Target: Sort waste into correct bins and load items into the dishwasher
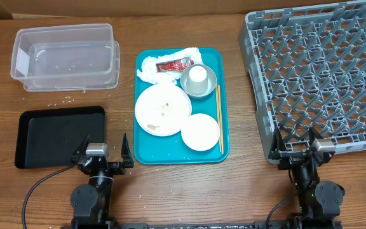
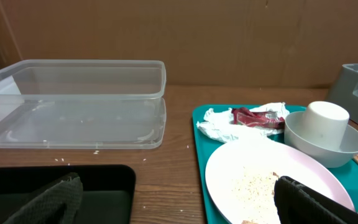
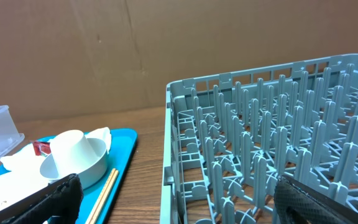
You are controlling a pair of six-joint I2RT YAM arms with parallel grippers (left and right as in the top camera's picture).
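As far as the views show, the sorting is not begun: the tub [image 1: 68,60], the black tray [image 1: 59,137] and the rack [image 1: 323,70] hold none of the task's things. Only some pale specks show in the tub, and I cannot tell what they are.

All the waste and all the dishes lie on the teal tray [image 1: 170,151], in the middle of the bench [image 1: 246,191]. At its far edge is the napkin [image 1: 148,69] with the packet [image 1: 173,64] on it. Just right of them is the bowl [image 1: 200,93], and the cup [image 1: 197,75] stands inside it. The large plate [image 1: 162,109] lies near-left and carries rice grains [image 2: 253,186]. The small plate [image 1: 200,132] lies near-right, just beside it. The chopsticks [image 1: 218,117] run along the tray's right edge. A few grains also lie on the bench between tub and black tray. So every step is left — waste to the bins, dishes to the rack.

The left pincer [image 1: 105,145] is spread wide and holds nothing. It stands at the near side, between black tray and teal tray. The large plate is just far-right of it; napkin and packet are well apart, at the far end.

The right pincer [image 1: 294,141] is also spread and empty, at the rack's near-left corner — the chopsticks and small plate are to its left, apart from it.
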